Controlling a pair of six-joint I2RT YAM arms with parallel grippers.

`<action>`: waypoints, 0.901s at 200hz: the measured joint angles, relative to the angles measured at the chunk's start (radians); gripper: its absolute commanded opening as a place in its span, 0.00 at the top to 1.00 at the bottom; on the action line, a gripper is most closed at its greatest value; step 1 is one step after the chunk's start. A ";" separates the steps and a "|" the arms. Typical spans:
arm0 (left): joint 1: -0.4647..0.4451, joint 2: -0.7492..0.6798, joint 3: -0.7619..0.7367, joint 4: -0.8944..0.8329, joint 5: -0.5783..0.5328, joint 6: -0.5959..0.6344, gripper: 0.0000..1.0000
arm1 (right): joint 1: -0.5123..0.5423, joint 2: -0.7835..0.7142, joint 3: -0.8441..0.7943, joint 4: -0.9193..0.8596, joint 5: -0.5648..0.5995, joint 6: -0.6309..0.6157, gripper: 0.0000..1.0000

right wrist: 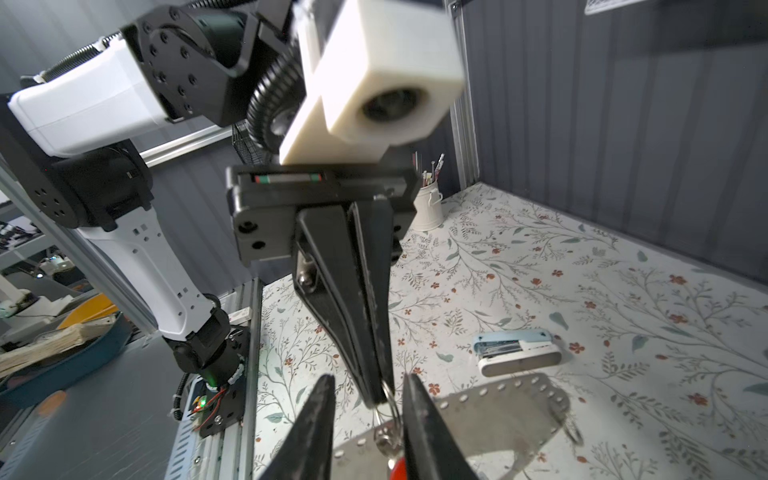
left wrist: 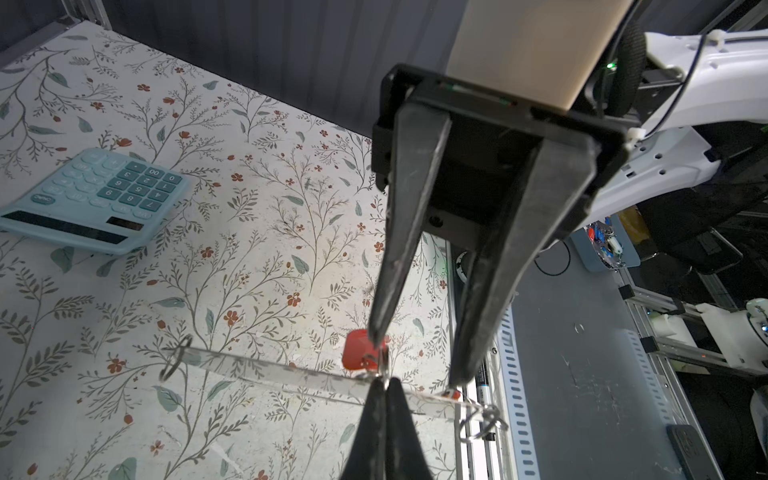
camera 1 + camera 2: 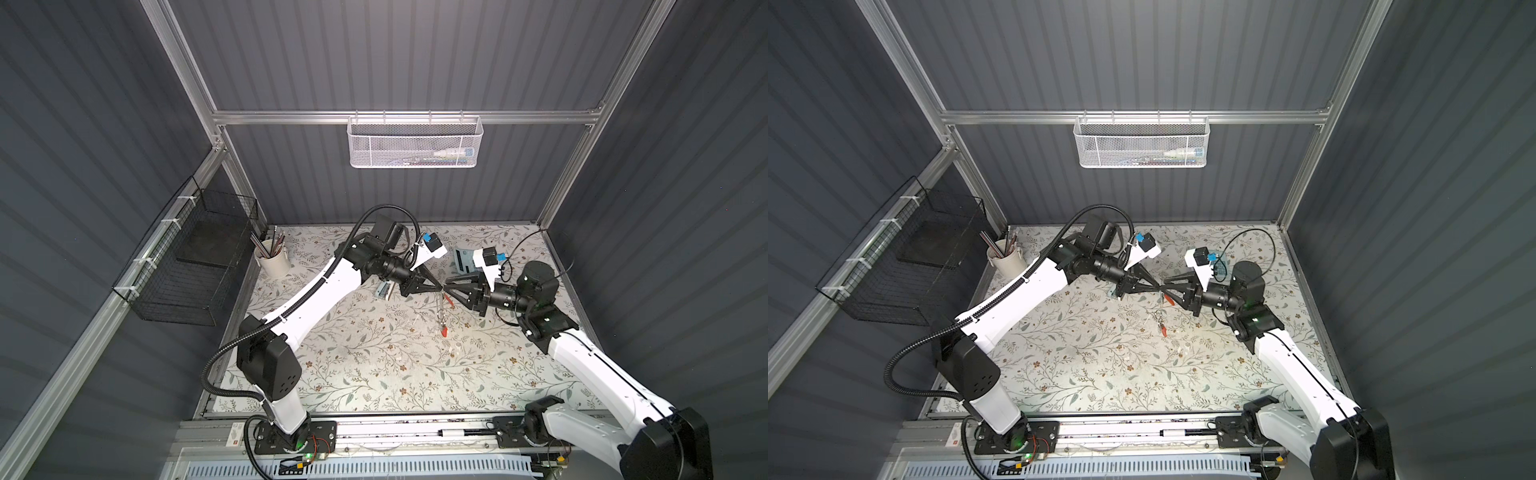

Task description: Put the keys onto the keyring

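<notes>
Mid-table, my L & R arms meet tip to tip: my left gripper (image 1: pixel 375 397) is clamped tight on a small metal loop at the rim of the keyring (image 1: pixel 498 409), which hangs from that pinch above the flowered table (image 3: pixel 374 365). My right gripper (image 2: pixel 417 359) stands partly open w/ nothing in it, its fingers either side of that loop. One red key (image 2: pixel 358 352) sits at the rim by my left tips, the other key (image 3: pixel 444 331) at the plate's low end; stapler (image 1: pixel 517 351) & calculator (image 2: pixel 91 199) lie on the table, well apart.
</notes>
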 measured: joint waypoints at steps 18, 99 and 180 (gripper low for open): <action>0.000 -0.039 -0.076 0.095 -0.003 -0.050 1.00 | -0.040 -0.030 -0.008 0.036 0.010 0.049 0.57; 0.000 -0.241 -0.456 0.716 -0.035 -0.344 1.00 | -0.088 -0.063 -0.092 0.167 0.019 0.227 0.56; -0.026 -0.244 -0.595 1.135 -0.080 -0.556 1.00 | -0.056 -0.030 -0.101 0.273 -0.024 0.286 0.61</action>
